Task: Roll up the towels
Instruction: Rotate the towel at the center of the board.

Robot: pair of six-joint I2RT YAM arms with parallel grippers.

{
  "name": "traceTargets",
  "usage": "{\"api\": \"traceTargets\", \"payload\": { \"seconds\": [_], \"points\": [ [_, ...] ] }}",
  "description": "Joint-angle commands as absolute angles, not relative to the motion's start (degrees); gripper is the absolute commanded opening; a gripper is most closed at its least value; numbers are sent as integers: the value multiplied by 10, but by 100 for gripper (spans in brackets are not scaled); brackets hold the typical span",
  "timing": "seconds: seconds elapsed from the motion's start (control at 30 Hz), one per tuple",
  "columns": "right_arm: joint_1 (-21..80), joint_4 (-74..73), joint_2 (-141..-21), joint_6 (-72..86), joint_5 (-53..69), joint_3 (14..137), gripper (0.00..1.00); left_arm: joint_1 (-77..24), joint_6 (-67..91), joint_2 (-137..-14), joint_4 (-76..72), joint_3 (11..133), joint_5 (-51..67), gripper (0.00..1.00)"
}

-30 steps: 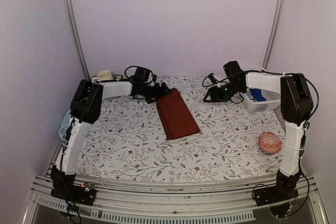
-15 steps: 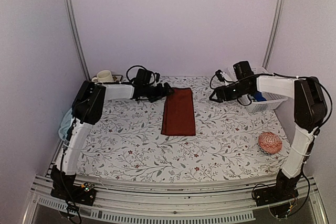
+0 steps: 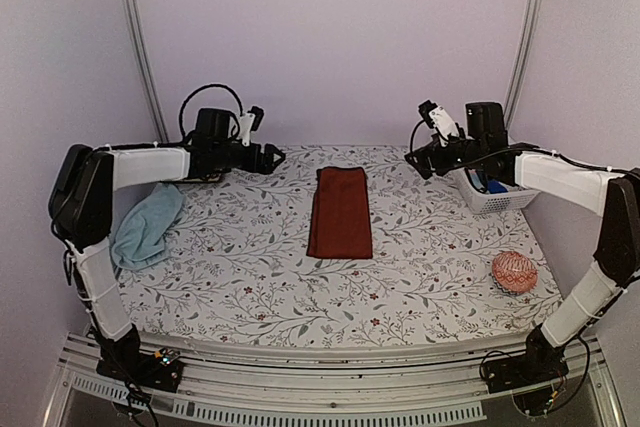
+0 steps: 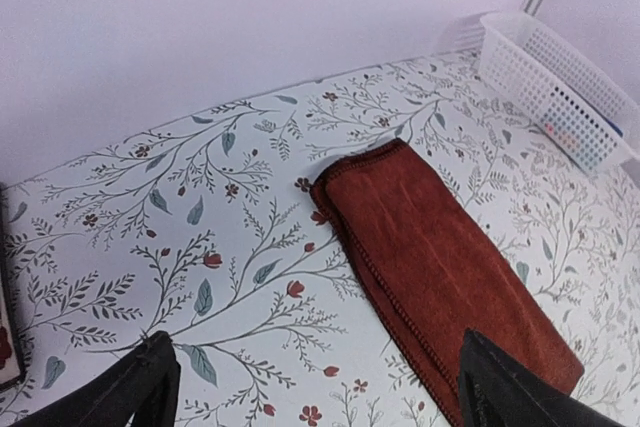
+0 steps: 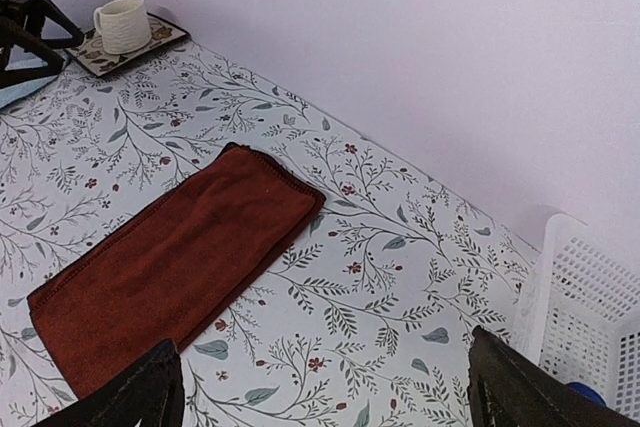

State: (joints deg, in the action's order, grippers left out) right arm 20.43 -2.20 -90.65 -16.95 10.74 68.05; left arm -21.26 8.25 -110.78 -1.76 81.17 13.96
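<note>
Two robot arms reach over a table [image 3: 250,287] covered in a floral cloth. The left gripper [image 3: 270,156] hangs above the far left part of the table. Its fingers [image 4: 150,382] are spread wide with nothing between them. The right gripper [image 3: 414,160] hangs above the far right part, and its fingers [image 5: 155,387] are also spread wide and empty.

The dark red towel [image 3: 340,212] lies flat between the two grippers, below them and touching neither. It is folded into a long strip and is not rolled. From the left wrist it lies ahead, nearer the right-hand finger. From the right wrist it lies ahead, nearer the left-hand finger.

The pale blue towel [image 3: 148,227] lies crumpled well to the left of the left fingers, under that arm at the table's left edge.

A white basket [image 3: 497,201] sits just behind the right fingers. A patterned ball [image 3: 514,272] lies nearer the front, near the right edge. A cup [image 5: 122,25] stands in the far left corner.
</note>
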Motion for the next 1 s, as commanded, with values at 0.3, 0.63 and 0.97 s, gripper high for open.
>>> {"api": "traceTargets", "payload": {
  "seconds": [0.3,0.63,0.97],
  "points": [
    [217,50,-877,-418,221,568,99,-266,-307,-1073,-60,677,251,96],
    [283,75,-912,-527,231,512,99,-323,-439,-1083,-70,632,280,97],
    [370,118,-969,-567,204,502,96,-380,-516,-1068,-109,554,236,96]
  ]
}}
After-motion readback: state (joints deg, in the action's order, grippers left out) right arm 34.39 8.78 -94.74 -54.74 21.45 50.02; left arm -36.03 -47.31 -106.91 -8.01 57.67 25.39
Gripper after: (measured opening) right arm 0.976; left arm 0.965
